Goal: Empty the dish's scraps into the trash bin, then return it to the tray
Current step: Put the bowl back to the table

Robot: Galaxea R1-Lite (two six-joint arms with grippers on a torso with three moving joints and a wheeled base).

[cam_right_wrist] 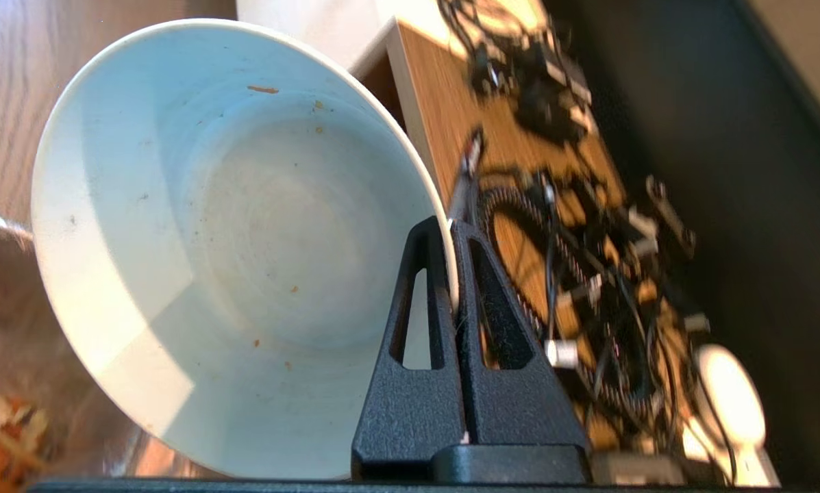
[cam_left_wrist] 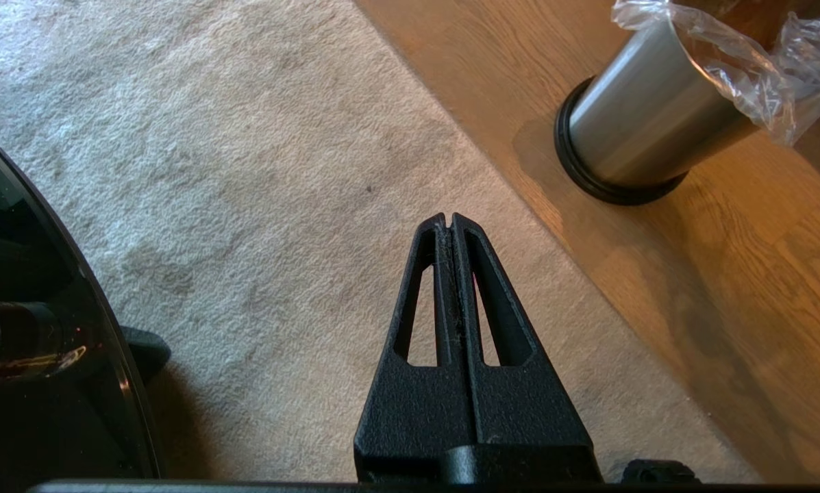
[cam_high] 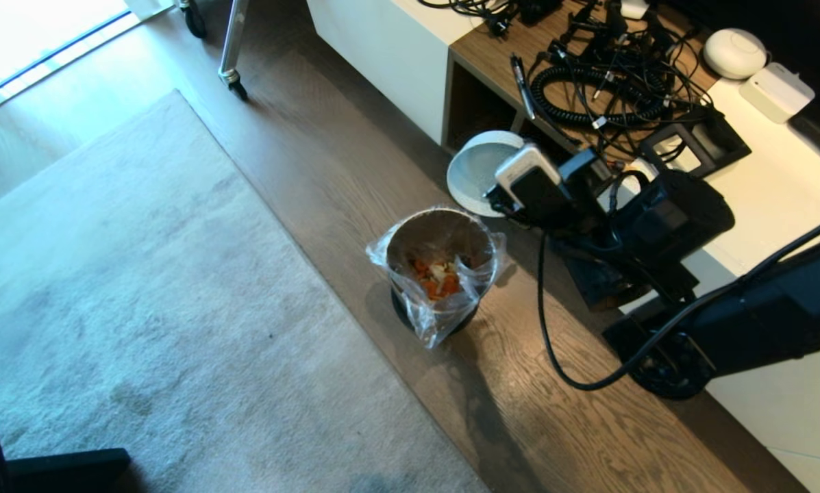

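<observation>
Black and big, the robot's right arm (cam_high: 759,322) is sitting closest to the head camera, at about four o'clock in that view. Going from left to right, a soft grey rug (cam_high: 142,308) is covering the floor at nine o'clock. Next to it, near the middle, the trash bin (cam_high: 440,274) is standing on the wood floor (cam_high: 327,157), and its plastic bag is sticking out around the rim. Orange and yellow scraps (cam_high: 438,277) are lying down inside it. Up at one o'clock from the bin, the right gripper (cam_right_wrist: 451,229) is pinching the rim of the dish (cam_right_wrist: 231,246) with its fingers squeezed tight. That white bowl is tipping on its side (only tiny crumbs are sticking inside it). At two o'clock, a messy pile of black cables (cam_high: 601,82) is lying on a wooden shelf. Over the rug, the left gripper (cam_left_wrist: 449,222) is hanging with its fingers pressed together, holding nothing.
</observation>
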